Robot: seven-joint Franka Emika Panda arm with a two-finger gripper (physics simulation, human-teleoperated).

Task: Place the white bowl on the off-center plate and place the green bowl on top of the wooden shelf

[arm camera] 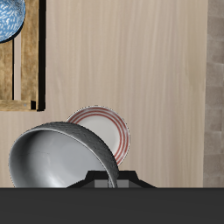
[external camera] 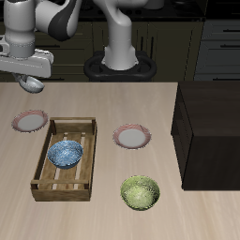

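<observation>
- The small glossy white-grey bowl with a silvery sheen point(arm camera: 61, 157) hangs from the two-finger gripper point(external camera: 31, 81), high above the table near its back edge; the fingers pinch its rim, and in the exterior view the bowl shows as a pale rounded shape just under the hand.
- In the wrist view the bowl tilts, its hollow facing the camera, and it hides part of the small round white plate with a pinkish-red rim point(arm camera: 107, 131) beneath it.
- That plate, the off-center plate point(external camera: 29, 121), lies beside the pale slatted wooden crate point(external camera: 66, 159), apart from the twin plate point(external camera: 132, 138) nearer the table's middle.
- The step in hand looks like carrying the bowl over this plate and setting it down.
- To do it well, I would bring the bowl's base over the plate's middle before lowering; as far as I can judge, the bowl sits a little off from it.
- The descent should be slow and straight, since a tilted bowl may touch rim first and slide or rock.
- Keep clear of the crate's wall and of the blue patterned bowl point(external camera: 65, 154) inside it.
- Let go only once the base rests on the plate.
- The round yellow-green bowl with a mottled pattern point(external camera: 140, 193) waits near the table's front edge, beside the large dark brown box-like cabinet point(external camera: 211, 127); its turn comes later.
</observation>
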